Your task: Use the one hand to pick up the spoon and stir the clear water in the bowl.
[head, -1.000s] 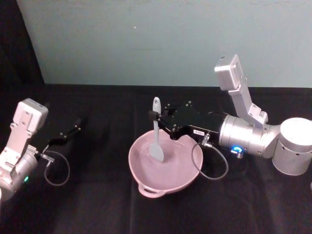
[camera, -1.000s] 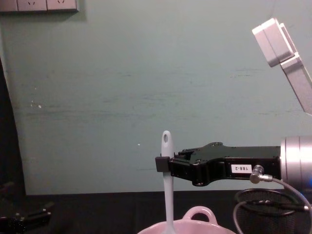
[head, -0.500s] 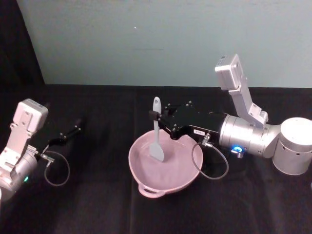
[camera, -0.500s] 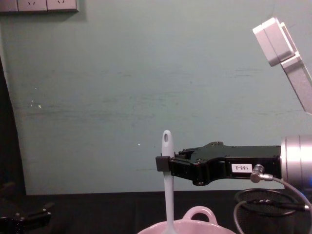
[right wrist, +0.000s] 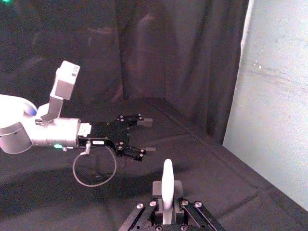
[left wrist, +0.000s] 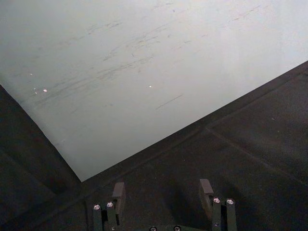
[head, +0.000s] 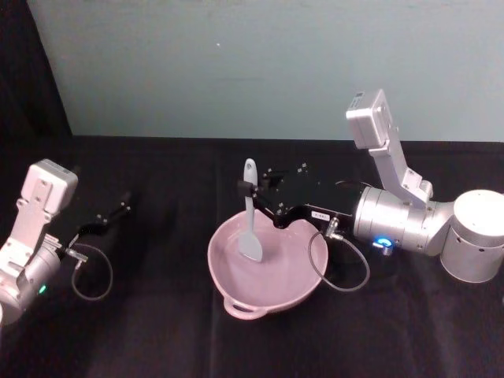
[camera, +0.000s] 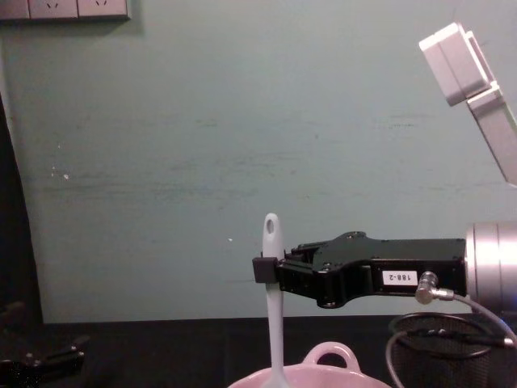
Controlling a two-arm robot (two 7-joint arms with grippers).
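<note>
Right gripper (head: 246, 187) clamped the spoon (head: 251, 236) upright, paddle inside the bowl (head: 276, 277) below it. Black cloth (head: 157, 323) covered the table; teal wall (head: 236, 63) stood beyond. Left gripper (right wrist: 148, 136) sat parked, fingers apart.

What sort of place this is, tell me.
Likely a robot lab bench: a black-draped table, a bare green wall, the right gripper holding a spoon in a pink bowl.

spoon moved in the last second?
Yes, slightly. In the chest view the spoon, clamped in the right gripper, has shifted left, away from the bowl handle, which has stayed put.
</note>
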